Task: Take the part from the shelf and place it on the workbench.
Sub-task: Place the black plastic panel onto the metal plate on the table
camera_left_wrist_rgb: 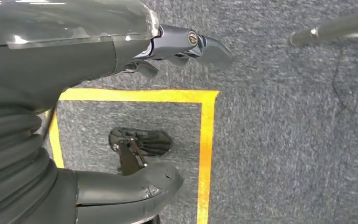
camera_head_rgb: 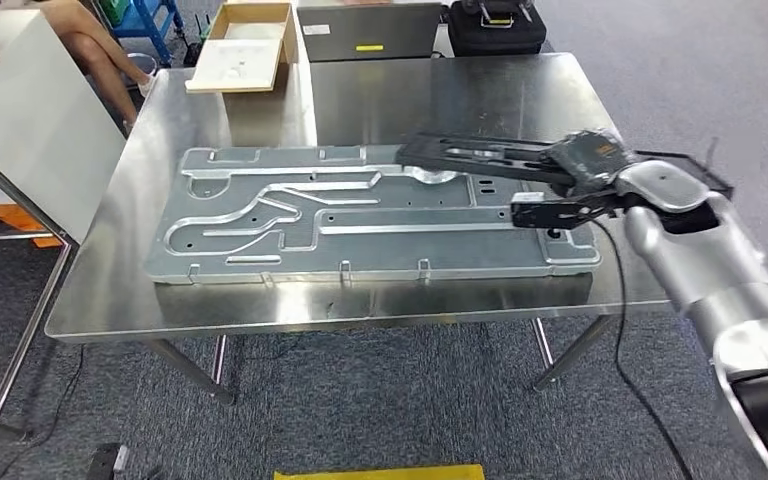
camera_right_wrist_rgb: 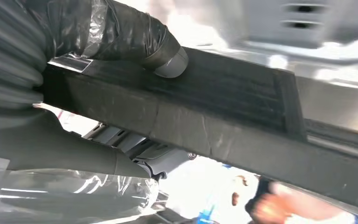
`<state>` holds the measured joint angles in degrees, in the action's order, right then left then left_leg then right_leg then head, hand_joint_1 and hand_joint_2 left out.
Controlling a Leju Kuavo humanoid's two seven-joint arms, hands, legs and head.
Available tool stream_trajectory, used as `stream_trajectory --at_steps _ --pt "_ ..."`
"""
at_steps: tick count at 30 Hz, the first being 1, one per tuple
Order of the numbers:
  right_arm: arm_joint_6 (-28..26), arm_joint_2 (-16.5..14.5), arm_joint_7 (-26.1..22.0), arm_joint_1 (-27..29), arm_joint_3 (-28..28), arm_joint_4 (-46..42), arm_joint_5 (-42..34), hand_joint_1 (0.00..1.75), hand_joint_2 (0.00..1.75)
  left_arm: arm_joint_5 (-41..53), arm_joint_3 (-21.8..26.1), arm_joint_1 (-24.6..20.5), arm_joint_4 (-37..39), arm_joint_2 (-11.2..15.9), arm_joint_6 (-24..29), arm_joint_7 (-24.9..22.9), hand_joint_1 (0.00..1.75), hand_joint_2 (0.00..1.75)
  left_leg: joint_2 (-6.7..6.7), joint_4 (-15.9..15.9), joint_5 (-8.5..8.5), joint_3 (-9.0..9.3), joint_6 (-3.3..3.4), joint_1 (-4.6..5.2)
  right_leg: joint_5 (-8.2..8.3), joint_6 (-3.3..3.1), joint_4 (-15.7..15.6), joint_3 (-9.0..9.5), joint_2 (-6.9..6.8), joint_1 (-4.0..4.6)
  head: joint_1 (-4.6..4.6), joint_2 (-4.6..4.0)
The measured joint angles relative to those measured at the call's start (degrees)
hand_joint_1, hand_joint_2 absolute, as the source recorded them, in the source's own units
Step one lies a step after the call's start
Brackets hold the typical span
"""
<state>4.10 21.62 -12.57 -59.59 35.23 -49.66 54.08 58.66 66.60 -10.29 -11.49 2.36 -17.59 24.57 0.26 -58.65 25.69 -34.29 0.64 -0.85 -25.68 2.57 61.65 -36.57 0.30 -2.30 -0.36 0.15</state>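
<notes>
Gripping one black part (camera_head_rgb: 480,158), the right robot hand (camera_head_rgb: 585,165) hovers over one workbench (camera_head_rgb: 440,95).

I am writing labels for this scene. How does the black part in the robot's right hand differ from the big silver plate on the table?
The black part is dark, matte and narrow; the silver plate is bright, much wider and grooved. The right hand holds the black part over the plate's right end, while the silver plate lies flat on the steel table. Both are long, flat pieces.
</notes>
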Motion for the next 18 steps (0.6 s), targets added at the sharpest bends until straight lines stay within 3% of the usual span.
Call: stream_trajectory --at_steps 3,5,6,8,10,11,12,14,15,18 --pt "-0.3 -5.8 0.6 -1.9 3.2 3.7 -0.1 1.64 1.75 -0.1 -0.3 -0.2 0.0 -0.1 0.0 -0.2 0.00 1.75 -0.22 -0.3 0.00 -0.55 -1.01 -0.09 -0.53 -1.64 -0.5 -0.06 0.18 0.48 -0.07 0.01" --pt "-0.4 -9.3 0.6 -2.9 4.7 5.7 -0.2 1.64 1.75 -0.1 -0.4 -0.2 0.0 -0.2 0.0 -0.3 0.00 1.75 -0.25 -1.4 0.93 -1.04 -1.54 -0.30 -0.46 -2.58 -0.7 0.03 0.10 0.49 -0.08 0.00" --pt "-0.6 -10.8 0.6 -3.4 5.3 6.6 -0.2 1.64 1.75 -0.2 -0.5 -0.2 0.0 -0.3 0.0 -0.4 0.00 1.75 -0.26 -3.5 2.18 -1.98 -1.74 -0.34 -0.43 -2.97 -0.8 0.14 0.05 0.49 -0.08 0.00" --pt "-0.9 -13.3 0.6 -4.2 6.5 8.4 -0.2 1.64 1.75 -0.3 -0.7 -0.2 0.0 -0.3 0.0 -0.5 0.00 1.75 -0.23 -10.8 5.57 -5.43 -1.97 -0.36 -0.50 -3.45 -0.9 0.27 -0.03 0.76 -0.09 0.00" --pt "-1.1 -15.5 0.6 -4.6 7.5 10.1 -0.2 1.64 1.75 -0.3 -0.7 -0.1 0.0 -0.4 0.0 -0.6 0.00 1.75 -0.23 -16.7 7.01 -8.49 -1.87 -0.33 -0.65 -3.73 -0.8 0.46 0.00 1.20 -0.09 0.00" --pt "-1.1 -16.4 0.6 -4.6 7.9 10.8 -0.2 1.64 1.75 -0.4 -0.7 0.0 0.0 -0.4 0.0 -0.7 0.00 1.75 -0.23 -16.6 6.10 -8.68 -1.63 -0.30 -0.74 -3.87 -0.8 0.63 0.04 1.43 -0.09 0.01" --pt "-1.2 -17.1 0.6 -4.7 8.1 11.4 -0.2 1.64 1.75 -0.4 -0.7 0.0 0.0 -0.4 0.0 -0.7 0.00 1.75 -0.25 -14.1 4.19 -7.74 -1.25 -0.21 -0.86 -3.99 -0.8 0.86 0.07 1.64 -0.09 0.00" --pt "-1.4 -18.3 0.5 -5.1 8.5 12.2 -0.2 1.64 1.75 -0.5 -0.7 0.0 0.0 -0.4 0.0 -0.7 0.00 1.75 -0.28 -6.4 0.18 -4.31 -0.25 0.16 -1.12 -4.09 -0.9 1.23 0.09 1.98 -0.08 0.00" --pt "-1.6 -18.7 0.4 -5.4 8.7 12.7 -0.3 1.64 1.75 -0.5 -0.7 0.0 0.0 -0.3 0.0 -0.7 0.00 1.75 -0.28 -3.5 -0.83 -2.93 0.14 0.40 -1.19 -3.99 -0.9 1.27 0.10 2.07 -0.08 0.00" --pt "-1.9 -19.5 0.3 -5.9 9.0 13.7 -0.3 1.64 1.75 -0.6 -0.7 0.0 0.0 -0.3 0.1 -0.7 0.00 1.75 -0.35 -0.7 -0.82 -1.71 0.47 0.74 -1.08 -3.27 -1.3 1.24 0.03 2.08 -0.09 0.00"
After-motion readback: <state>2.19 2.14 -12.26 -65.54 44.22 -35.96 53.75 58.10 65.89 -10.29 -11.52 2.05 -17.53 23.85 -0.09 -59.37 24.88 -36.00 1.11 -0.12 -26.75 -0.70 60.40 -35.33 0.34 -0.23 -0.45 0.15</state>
